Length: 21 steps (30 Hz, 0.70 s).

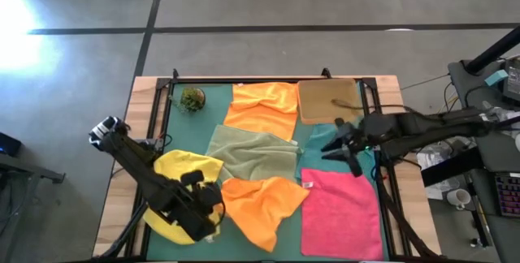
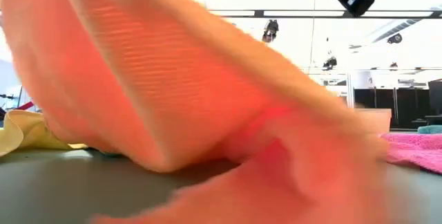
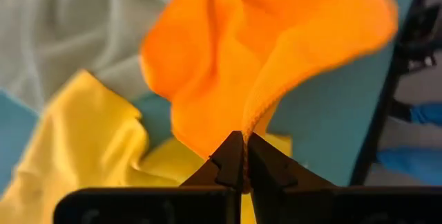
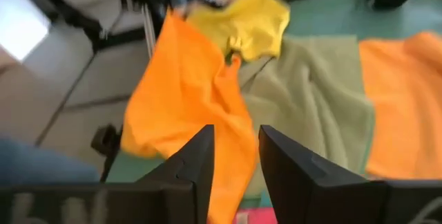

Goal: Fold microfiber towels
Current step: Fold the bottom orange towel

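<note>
Near the table's front, an orange towel (image 1: 262, 206) lies partly raised, and my left gripper (image 1: 213, 208) is shut on it. It fills the low view (image 2: 193, 92). Beside it lie a yellow towel (image 1: 180, 172), an olive green towel (image 1: 252, 153) and a pink towel (image 1: 341, 214). A second orange towel (image 1: 264, 105) lies spread at the far side. My right gripper (image 1: 337, 151) hovers part open above a teal-blue towel by the pink towel's far edge, with nothing between its fingers (image 4: 202, 158). My left gripper pinches a rim of the orange towel (image 3: 247, 128) between its two shut fingertips (image 3: 231, 156), coming slantwise from above. The cloth rises to the fingers as a narrow ridge. The rest of the towel (image 3: 228, 51) spreads out below on the table, slack.
A tan tray (image 1: 329, 101) sits at the far right and a small green plant ball (image 1: 192, 98) at the far left. The towels lie on a teal mat (image 1: 183, 125) inside a dark frame.
</note>
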### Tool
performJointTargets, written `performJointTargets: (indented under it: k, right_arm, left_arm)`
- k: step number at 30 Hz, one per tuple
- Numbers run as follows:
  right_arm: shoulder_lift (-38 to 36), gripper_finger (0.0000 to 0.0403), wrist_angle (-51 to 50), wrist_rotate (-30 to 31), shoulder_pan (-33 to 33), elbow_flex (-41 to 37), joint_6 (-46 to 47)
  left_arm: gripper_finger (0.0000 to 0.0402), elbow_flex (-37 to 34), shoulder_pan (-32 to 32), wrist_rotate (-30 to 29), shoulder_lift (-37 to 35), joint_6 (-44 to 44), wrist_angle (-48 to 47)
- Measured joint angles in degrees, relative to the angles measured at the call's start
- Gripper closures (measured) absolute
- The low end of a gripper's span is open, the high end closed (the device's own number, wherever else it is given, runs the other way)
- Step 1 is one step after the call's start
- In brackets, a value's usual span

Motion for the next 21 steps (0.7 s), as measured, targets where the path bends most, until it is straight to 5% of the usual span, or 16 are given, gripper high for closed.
performJointTargets:
  k: [9,21]
  right_arm:
    - [9.3,0.0308,2.2,4.9,8.4,0.5,13.3]
    - [25.9,0.0219,33.9,6.4,12.5,3.0,16.5]
  left_arm:
    - [0.0402,-0.1,1.9,-5.2,-4.1,2.0,-3.4]
    - [0.0402,0.5,3.5,-4.9,-4.8,6.2,-3.1]
